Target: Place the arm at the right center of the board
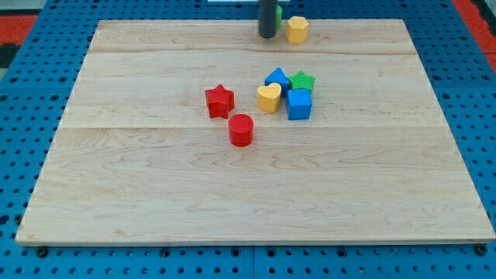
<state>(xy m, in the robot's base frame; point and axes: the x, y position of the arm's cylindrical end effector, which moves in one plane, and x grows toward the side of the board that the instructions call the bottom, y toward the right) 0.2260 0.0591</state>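
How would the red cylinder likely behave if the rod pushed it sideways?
The red cylinder stands on its flat end, so it would probably slide, not roll. It looks squat, so tipping seems unlikely. Its round side might let it slip off my tip.

The pale wooden board [155, 194] shows a fine lengthwise grain, joined from planks with faint seams, and looks smooth with a soft matt sheen. Near its middle, the red plastic cylinder block [241, 129] and the red plastic star block [219, 101] look matt and evenly coloured. Just right of the star, the yellow plastic heart block [269, 98] and the blue plastic cube block [299, 104] have the same smooth finish. At the board's top edge, the dark rod ending in my tip [266, 36] looks matt black. Around the board lies a blue perforated base [473, 101], dull-surfaced.
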